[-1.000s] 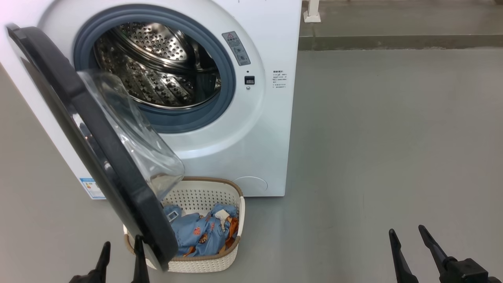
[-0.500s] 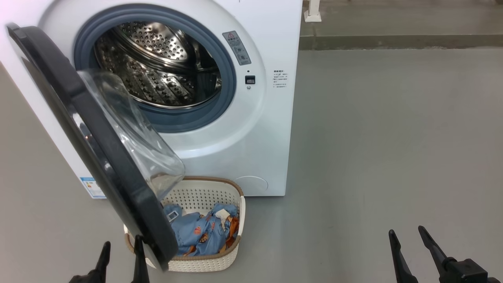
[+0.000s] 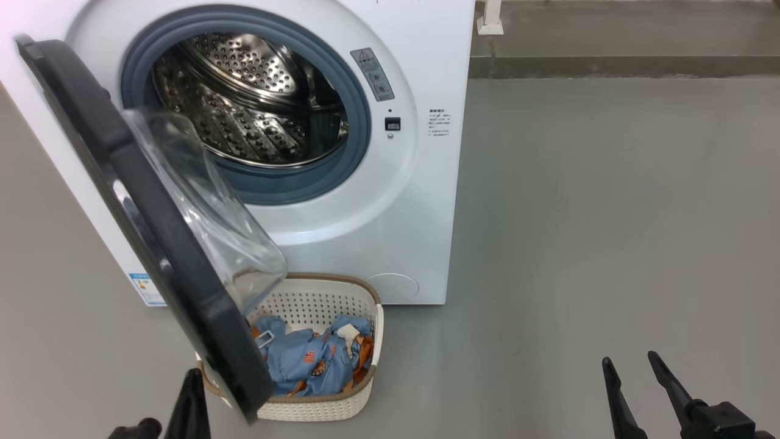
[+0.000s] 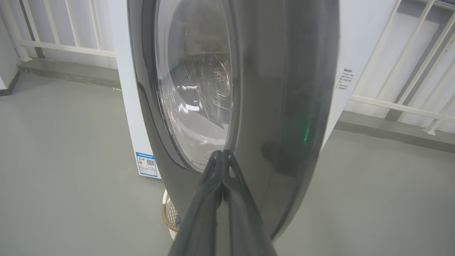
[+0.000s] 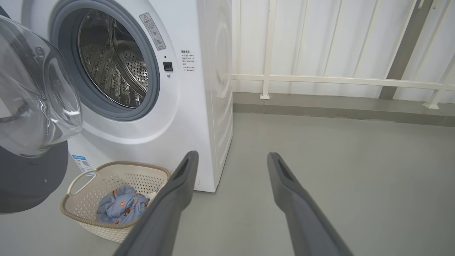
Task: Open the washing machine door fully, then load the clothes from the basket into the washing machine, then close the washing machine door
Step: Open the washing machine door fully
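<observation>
Head view: the left gripper (image 3: 190, 396) is snapping its fingers together. A moment ago they were standing apart, and now they are showing as one closed wedge, holding nothing, just beside the lower outer edge of the washing machine door (image 3: 106, 146). The door is hanging about half open, leaning out over the basket (image 3: 341, 402), which is sitting on the floor (image 3: 579, 213) right at the foot of the washing machine (image 3: 390, 201), with the clothes (image 3: 311, 360) lying inside. The right gripper (image 3: 629, 358) is waiting well apart with its fingers spread.

Left wrist view: the closed left gripper (image 4: 222, 156) is pointing at the door's (image 4: 277, 89) glossy outer face; I cannot tell whether it is touching.

Right wrist view: the right gripper (image 5: 231, 156) is gaping wide and empty, looking toward the basket (image 5: 106, 233) and the clothes (image 5: 121, 206).

That pinched shape is probably meant to nudge the door wider, clearing the basket for loading.
</observation>
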`<state>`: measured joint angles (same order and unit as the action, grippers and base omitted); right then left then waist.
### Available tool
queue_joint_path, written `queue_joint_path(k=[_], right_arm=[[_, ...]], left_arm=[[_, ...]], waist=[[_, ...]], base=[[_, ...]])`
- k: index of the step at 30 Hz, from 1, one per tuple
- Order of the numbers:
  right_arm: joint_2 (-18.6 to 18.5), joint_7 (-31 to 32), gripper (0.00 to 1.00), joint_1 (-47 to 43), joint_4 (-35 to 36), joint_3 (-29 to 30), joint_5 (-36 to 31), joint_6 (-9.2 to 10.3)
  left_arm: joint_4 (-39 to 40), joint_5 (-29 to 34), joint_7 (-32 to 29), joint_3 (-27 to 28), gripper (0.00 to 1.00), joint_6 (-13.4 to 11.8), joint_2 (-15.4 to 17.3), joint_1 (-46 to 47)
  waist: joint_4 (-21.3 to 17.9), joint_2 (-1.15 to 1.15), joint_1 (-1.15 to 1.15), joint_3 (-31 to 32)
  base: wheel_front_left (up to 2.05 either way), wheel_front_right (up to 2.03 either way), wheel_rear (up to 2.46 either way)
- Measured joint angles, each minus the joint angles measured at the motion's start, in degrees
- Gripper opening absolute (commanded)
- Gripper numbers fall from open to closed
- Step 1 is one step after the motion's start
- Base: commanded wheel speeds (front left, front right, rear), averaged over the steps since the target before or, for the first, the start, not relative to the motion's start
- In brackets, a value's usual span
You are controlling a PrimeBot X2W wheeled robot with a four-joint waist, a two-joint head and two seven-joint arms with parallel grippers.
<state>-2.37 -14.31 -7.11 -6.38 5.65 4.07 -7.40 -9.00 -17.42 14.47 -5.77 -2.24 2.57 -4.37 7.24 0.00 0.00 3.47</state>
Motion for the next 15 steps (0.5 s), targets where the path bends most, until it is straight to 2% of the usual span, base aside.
queue_joint_path(k=[7,15], right_arm=[[0.0,0.0,1.00,0.0,-0.3,-0.3,-0.1,0.00],[0.0,0.0,1.00,0.0,-0.5,-0.7,-0.1,0.00]], left_arm=[[1.2,0.0,0.0,2.1,0.00,0.1,0.0,0.0],[6.4,0.4,0.0,6.3,0.00,0.5,-0.1,1.8]], waist=[[0.0,0.00,0.00,0.4],[0.0,0.00,0.00,0.5]], base=[[0.00,0.00,0.00],[0.00,0.00,0.00]])
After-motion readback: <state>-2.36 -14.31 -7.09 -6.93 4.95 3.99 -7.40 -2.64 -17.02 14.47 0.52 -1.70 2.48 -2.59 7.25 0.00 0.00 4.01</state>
